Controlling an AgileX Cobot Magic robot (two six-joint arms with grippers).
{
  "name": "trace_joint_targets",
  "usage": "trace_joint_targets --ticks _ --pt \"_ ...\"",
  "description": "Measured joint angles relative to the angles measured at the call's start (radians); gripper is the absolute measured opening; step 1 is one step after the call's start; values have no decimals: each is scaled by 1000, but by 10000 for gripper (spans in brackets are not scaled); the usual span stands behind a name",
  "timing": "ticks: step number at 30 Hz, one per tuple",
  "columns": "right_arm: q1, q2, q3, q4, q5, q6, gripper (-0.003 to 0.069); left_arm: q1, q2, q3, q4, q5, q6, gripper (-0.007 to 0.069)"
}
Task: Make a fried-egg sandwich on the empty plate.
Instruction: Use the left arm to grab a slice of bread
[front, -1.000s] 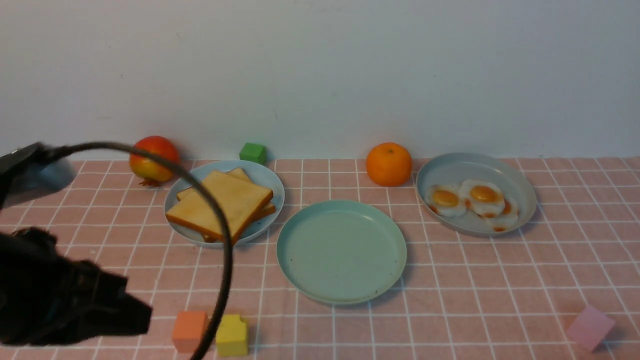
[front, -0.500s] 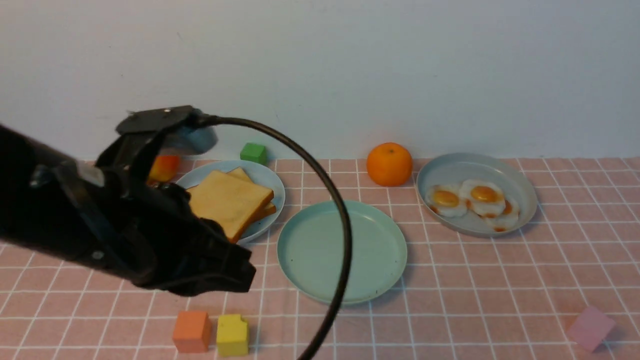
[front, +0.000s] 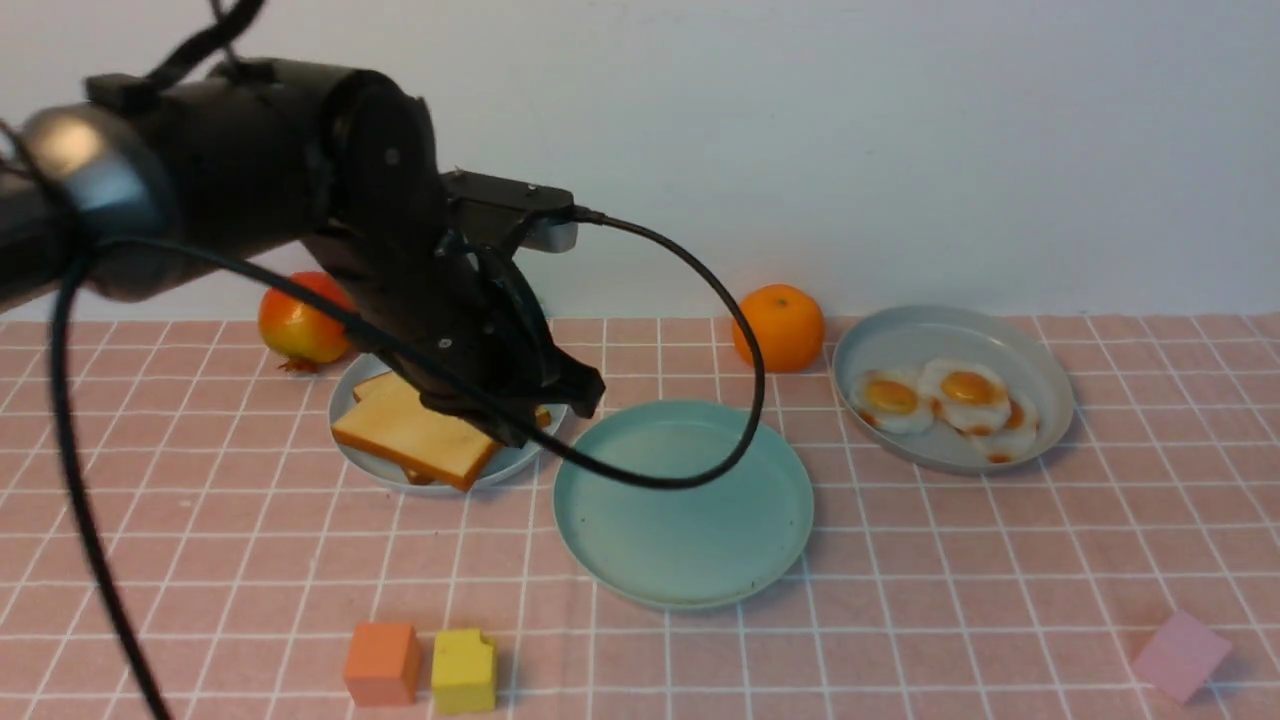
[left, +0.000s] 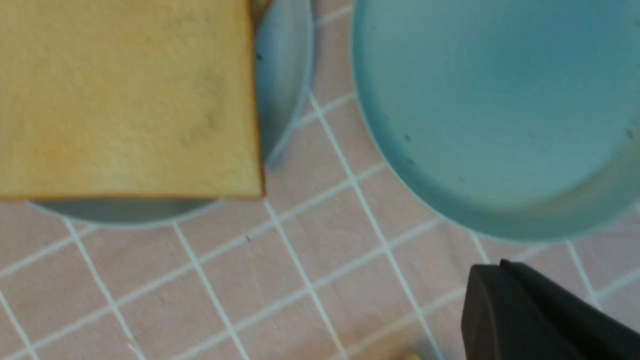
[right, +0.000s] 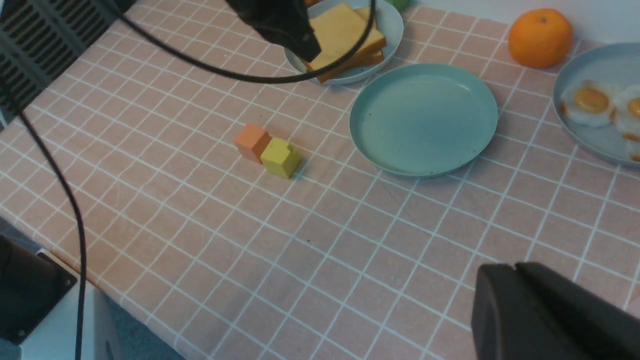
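On the bench (front: 900, 600), front view: two toast slices (front: 410, 435) stacked on the sky-blue plate (front: 340, 415), back left. Teal plate (front: 690, 540) sits centre, just right of it, rims close but apart, surface bare. Grey plate (front: 950, 322) at back right carries the fried eggs (front: 940, 400). Orange (front: 778, 328) sits just left of the grey plate, and a pomegranate (front: 295, 320) sits behind the sky-blue plate. Orange block (front: 380, 663) and yellow block (front: 464, 670) are side by side at front left, pink block (front: 1180, 655) at front right. Left arm extends over the toast, with the left pincer (front: 560, 395) above the stack's right edge. Its cable (front: 740, 380) loops across the teal plate. Fingers are masked by the body, so can't tell the gap.

Left wrist view: top slice's corner overhangs the sky-blue rim, with the teal plate beside it and a strip of cloth between. Two dark fingers show at the frame edge. They're shut together.

Right wrist view: right pincer (right: 515, 280) is a dark bulk over bare cloth, well apart from the plates. Its fingers are nearly together.
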Motion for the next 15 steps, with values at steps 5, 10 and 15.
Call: trace_joint_targets --ticks 5,10,15 --pt "11 0 1 -61 29 0 81 73 212 -171 30 -14 0 202" --pt "11 0 27 -70 16 0 86 82 300 -220 82 -76 0 346" --pt "11 0 49 -75 -13 0 92 81 341 -224 140 -143 0 405"
